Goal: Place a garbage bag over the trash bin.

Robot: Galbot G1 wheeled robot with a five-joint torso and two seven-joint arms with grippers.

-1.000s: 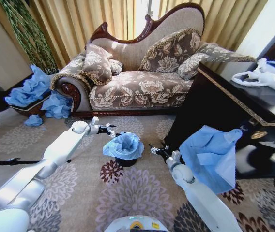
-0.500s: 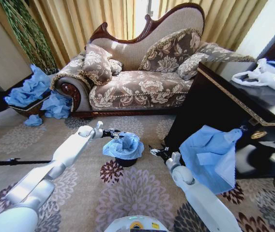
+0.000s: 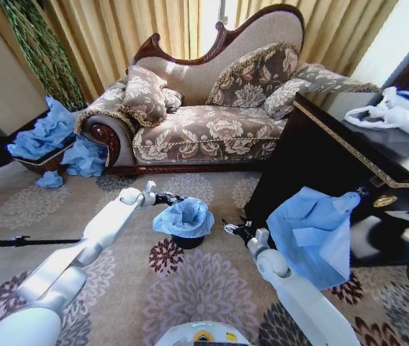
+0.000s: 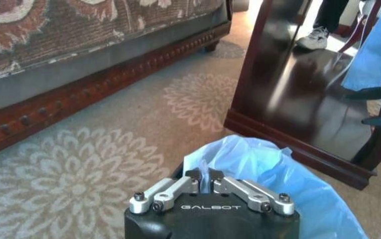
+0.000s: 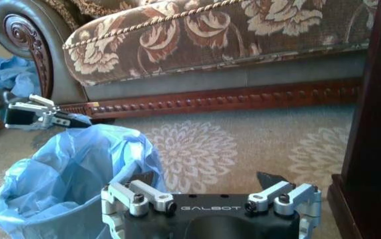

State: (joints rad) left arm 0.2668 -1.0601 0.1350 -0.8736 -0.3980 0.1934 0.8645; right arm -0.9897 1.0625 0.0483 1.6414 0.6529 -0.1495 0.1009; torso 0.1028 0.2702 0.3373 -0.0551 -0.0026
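The small black trash bin (image 3: 188,241) stands on the patterned carpet in front of the sofa. The light-blue garbage bag (image 3: 184,216) is draped over its top, mouth open and rim crumpled. My left gripper (image 3: 171,199) is at the bag's rim on the side toward the sofa. In the left wrist view, the left gripper (image 4: 203,175) is shut on a thin fold of the bag (image 4: 290,184). My right gripper (image 3: 230,226) hovers open just right of the bin. In the right wrist view, the right gripper (image 5: 193,183) stands wide beside the bag (image 5: 64,164), holding nothing.
The floral sofa (image 3: 204,122) is behind the bin and a dark wooden cabinet (image 3: 312,166) is to its right. A large light-blue plastic sheet (image 3: 312,231) hangs on the cabinet and white bags (image 3: 399,115) lie on top. Blue plastic (image 3: 46,133) is heaped at far left.
My left arm has shifted slightly and lowered, and its gripper has closed on the bag's rim. The right gripper has barely moved.
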